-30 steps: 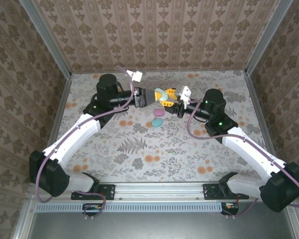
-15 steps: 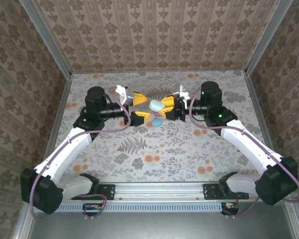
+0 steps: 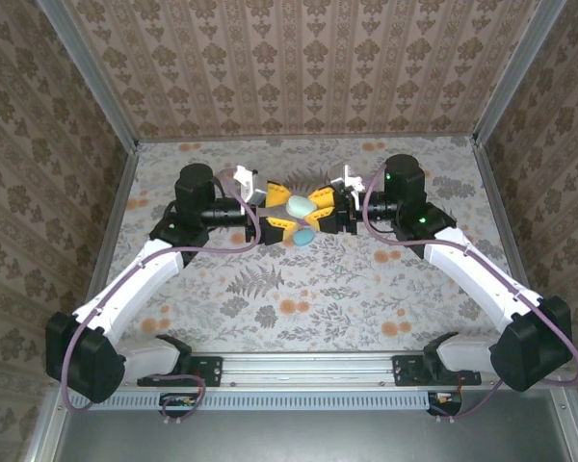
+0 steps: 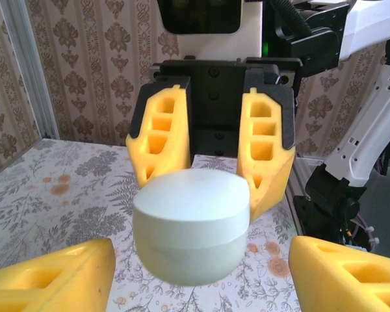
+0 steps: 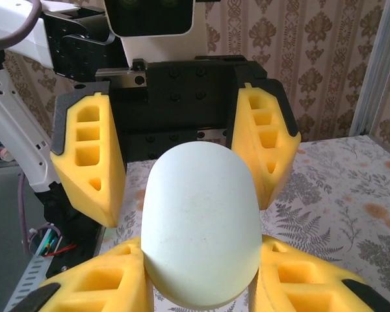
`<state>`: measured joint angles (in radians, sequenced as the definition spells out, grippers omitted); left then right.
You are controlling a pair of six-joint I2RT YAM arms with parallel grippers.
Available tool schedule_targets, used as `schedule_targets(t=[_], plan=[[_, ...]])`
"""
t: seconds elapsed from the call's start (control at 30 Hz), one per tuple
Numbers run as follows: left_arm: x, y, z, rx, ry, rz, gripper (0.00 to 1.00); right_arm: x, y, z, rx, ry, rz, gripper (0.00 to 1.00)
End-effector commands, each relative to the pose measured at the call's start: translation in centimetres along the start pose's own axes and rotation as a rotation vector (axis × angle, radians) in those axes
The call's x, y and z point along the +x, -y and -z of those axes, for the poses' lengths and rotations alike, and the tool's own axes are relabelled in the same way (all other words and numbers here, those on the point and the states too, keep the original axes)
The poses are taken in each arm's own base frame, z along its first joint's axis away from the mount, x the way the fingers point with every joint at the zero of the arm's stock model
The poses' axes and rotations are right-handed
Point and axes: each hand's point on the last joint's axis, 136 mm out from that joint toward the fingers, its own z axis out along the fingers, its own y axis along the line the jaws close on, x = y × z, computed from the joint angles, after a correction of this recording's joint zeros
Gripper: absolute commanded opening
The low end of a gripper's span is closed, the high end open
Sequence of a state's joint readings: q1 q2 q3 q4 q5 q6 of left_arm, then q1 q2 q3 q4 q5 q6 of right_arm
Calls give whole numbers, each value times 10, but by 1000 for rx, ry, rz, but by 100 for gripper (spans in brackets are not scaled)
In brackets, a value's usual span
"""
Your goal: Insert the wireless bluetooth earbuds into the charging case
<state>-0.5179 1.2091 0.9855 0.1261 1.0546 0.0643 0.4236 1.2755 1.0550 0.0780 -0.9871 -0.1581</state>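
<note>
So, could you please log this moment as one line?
right end effector: grips mint charging case, lid closed | left end effector: open, facing it

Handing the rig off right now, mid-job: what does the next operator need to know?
Right gripper: shut on the mint charging case, holding it above the mat.
Left gripper: open, one finger on each side of the case, not touching it.
Case: the lid looks closed, with its seam visible.
A small blue item lies on the mat below the grippers; it is too small to tell whether it is a bud or a case.
Done: case lifted.
Left: open the lid, seat the earbuds.
</note>
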Motion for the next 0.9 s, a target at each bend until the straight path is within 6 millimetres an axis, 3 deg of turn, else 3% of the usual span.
schedule_targets(t=[0.0, 0.47, 0.87], plan=[[-10, 3, -3, 22, 12, -18, 70, -13, 2, -1, 13, 22, 62, 35], [-12, 0, -8, 12, 17, 1, 50, -12, 4, -3, 34, 29, 79, 35], [-18, 5, -11, 25, 27, -5, 52, -8, 4, -5, 43, 15, 100, 35]])
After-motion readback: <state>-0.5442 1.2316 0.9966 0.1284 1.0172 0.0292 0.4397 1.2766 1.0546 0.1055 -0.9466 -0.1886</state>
